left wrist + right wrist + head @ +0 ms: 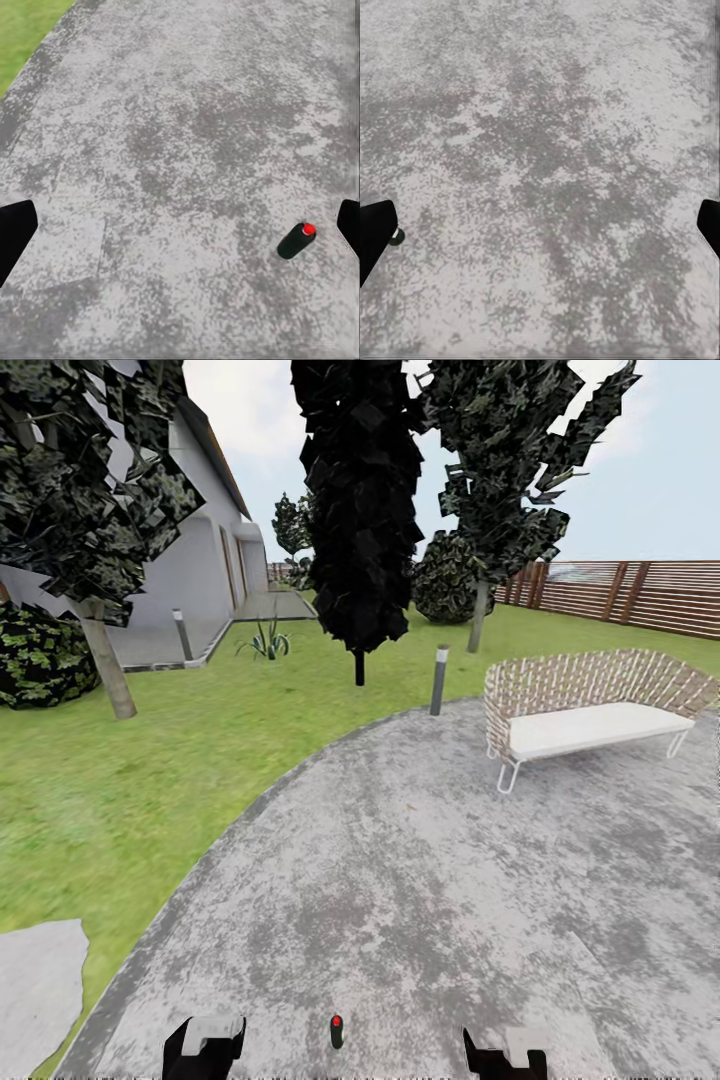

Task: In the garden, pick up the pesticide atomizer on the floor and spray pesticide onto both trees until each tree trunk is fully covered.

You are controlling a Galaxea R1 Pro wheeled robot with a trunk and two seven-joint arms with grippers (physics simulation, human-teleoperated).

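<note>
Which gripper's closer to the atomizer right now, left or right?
Left, narrowly, as far as the head view tells. The pesticide atomizer lies on the grey paving between both grippers: the left gripper to its left, the right gripper slightly farther off to its right. Neither touches it.

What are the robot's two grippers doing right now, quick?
Left gripper: open, holding nothing; the pesticide atomizer lies on the paving off to its right.
Right gripper: open, holding nothing.

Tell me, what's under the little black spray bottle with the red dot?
The pesticide atomizer sits on grey speckled paving. The patch directly beneath it is hidden by the bottle itself.
</note>
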